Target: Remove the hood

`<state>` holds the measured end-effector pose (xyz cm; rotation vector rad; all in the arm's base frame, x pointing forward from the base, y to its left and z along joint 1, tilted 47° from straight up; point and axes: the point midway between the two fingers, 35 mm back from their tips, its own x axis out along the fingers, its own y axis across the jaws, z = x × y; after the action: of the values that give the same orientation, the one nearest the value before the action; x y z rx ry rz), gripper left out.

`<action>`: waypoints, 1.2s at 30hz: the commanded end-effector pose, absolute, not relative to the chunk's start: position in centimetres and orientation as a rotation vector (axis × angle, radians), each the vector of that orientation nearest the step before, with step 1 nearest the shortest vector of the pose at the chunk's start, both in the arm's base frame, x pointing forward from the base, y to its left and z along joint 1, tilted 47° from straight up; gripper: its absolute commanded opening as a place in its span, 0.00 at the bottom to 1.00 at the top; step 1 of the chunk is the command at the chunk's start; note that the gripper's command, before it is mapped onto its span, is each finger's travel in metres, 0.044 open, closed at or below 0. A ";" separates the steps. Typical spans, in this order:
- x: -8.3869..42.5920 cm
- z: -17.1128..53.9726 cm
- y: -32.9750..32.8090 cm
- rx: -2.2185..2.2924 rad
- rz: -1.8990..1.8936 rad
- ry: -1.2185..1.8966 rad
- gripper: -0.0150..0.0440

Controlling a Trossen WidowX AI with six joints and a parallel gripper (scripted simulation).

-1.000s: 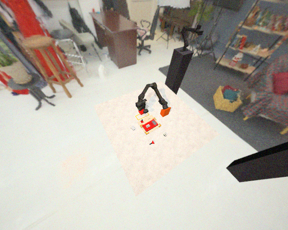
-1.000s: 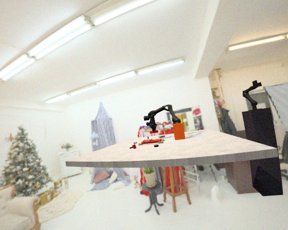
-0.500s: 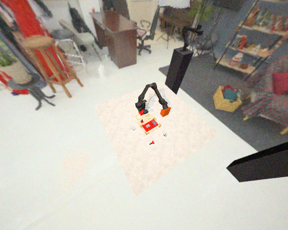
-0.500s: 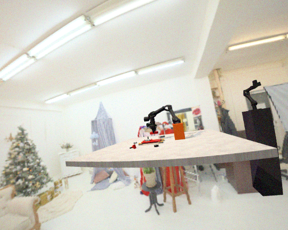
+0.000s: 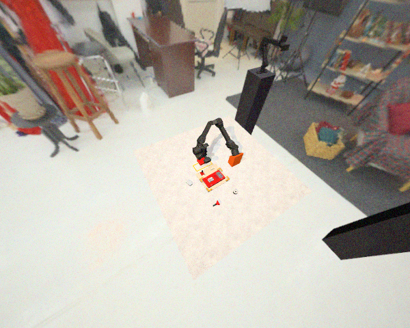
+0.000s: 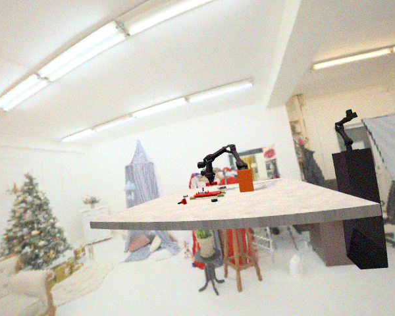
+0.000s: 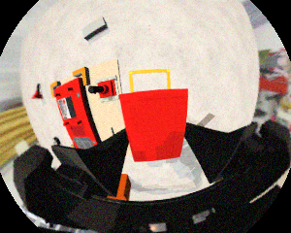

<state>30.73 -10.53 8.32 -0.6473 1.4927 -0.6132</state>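
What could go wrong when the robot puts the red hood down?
The hood is up in the gripper, so it might slip and drop.

The yellow outline is partly hidden behind it in the wrist view, so it could land across the line.

The car is close by, so the arm might bump it.

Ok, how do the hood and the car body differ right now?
The hood is plain red, while the car body carries grey and white details on its red top. The hood is clamped in the gripper; the car body sits apart, on the table, held by nothing. Both are mainly red.
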 end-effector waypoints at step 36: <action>30.4 6.1 -13.0 -0.658 -0.615 1.498 0.25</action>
<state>30.60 -12.73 6.37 -0.6499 1.4914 -0.6159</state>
